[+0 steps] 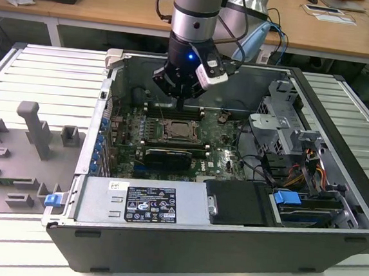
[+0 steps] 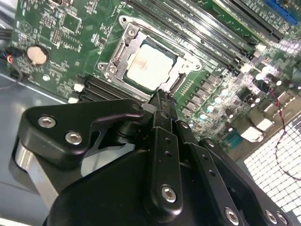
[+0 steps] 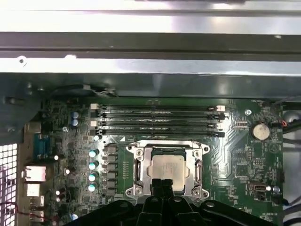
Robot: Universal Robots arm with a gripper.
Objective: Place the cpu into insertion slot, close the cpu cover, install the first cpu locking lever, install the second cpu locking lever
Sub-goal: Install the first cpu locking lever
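Observation:
The cpu (image 3: pixel 166 167) lies silvery face up in the insertion slot (image 1: pixel 180 132) in the middle of the green motherboard (image 3: pixel 235 155). The cpu cover (image 3: pixel 141 165) lies flat around it, and the chip (image 2: pixel 149 67) shows through its square window. In both wrist views my gripper (image 2: pixel 162 98) is shut with nothing between its fingers. The tips hang just above the cover (image 2: pixel 123 51). In the exterior view my gripper (image 1: pixel 182 105) hovers over the far side of the socket.
Long black memory slots (image 3: pixel 157 120) run beside the socket, and a long black card (image 1: pixel 167 156) lies on its near side. The grey case wall (image 3: pixel 150 66) rises behind the board. A power supply (image 1: pixel 143 202), drive cage (image 1: pixel 283 121) and cables (image 1: pixel 266 164) crowd the case.

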